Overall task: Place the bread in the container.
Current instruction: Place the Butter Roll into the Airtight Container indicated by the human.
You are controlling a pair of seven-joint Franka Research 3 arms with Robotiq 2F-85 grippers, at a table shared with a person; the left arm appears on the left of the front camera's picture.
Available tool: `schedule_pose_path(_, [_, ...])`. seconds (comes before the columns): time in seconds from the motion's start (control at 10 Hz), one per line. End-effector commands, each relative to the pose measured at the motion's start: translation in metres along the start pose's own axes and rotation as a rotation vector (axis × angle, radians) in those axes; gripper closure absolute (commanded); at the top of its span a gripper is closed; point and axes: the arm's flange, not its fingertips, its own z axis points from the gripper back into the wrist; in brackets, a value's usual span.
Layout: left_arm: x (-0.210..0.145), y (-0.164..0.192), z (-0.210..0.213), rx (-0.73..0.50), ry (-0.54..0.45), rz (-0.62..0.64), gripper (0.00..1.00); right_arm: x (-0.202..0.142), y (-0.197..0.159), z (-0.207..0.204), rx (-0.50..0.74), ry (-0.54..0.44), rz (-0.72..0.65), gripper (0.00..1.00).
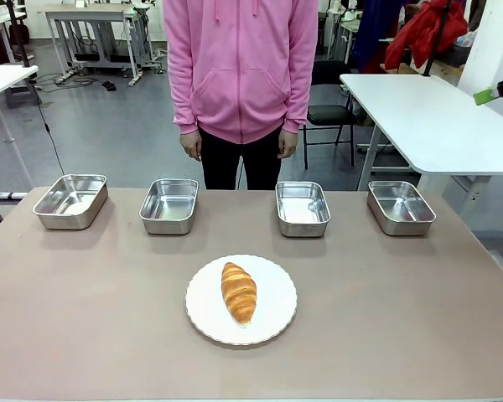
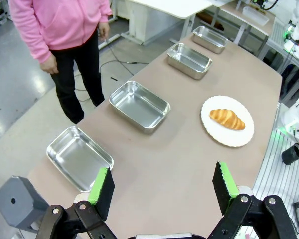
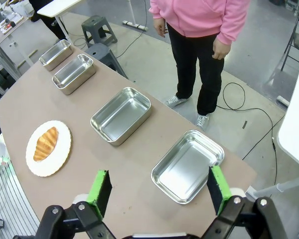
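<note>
The bread (image 1: pixel 239 291), a golden-brown croissant, lies lengthwise on a round white plate (image 1: pixel 272 322) near the table's front middle. Beyond it, several steel trays stand in a row along the far edge; nothing marks one as the container, and all look empty. My left gripper (image 2: pixel 163 185) hangs open high over the table's left end, nearest the end tray (image 2: pixel 79 158), with the bread (image 2: pixel 227 119) far off. My right gripper (image 3: pixel 157 188) hangs open above the right end, to the right of the end tray (image 3: pixel 188 166); the bread (image 3: pixel 45 143) lies far left. Neither holds anything.
A person in a pink hoodie (image 1: pixel 240 59) stands at the far side behind the middle trays, hands at their sides. A white table (image 1: pixel 427 117) stands at the back right. Bare brown tabletop surrounds the plate on all sides.
</note>
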Motion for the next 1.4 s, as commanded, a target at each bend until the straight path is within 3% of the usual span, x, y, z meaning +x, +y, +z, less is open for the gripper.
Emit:
schedule_pose_path(0.0, [0.0000,-0.0001,0.0016,-0.009,-0.006,-0.001,0.00,0.0008,0.0011,0.0000,0.003,-0.009,0.002,0.00])
schedule_pose_path(1.3, [0.0000,-0.0001,0.0016,-0.009,-0.006,-0.001,0.00,0.0008,0.0011,0.0000,0.003,-0.009,0.002,0.00])
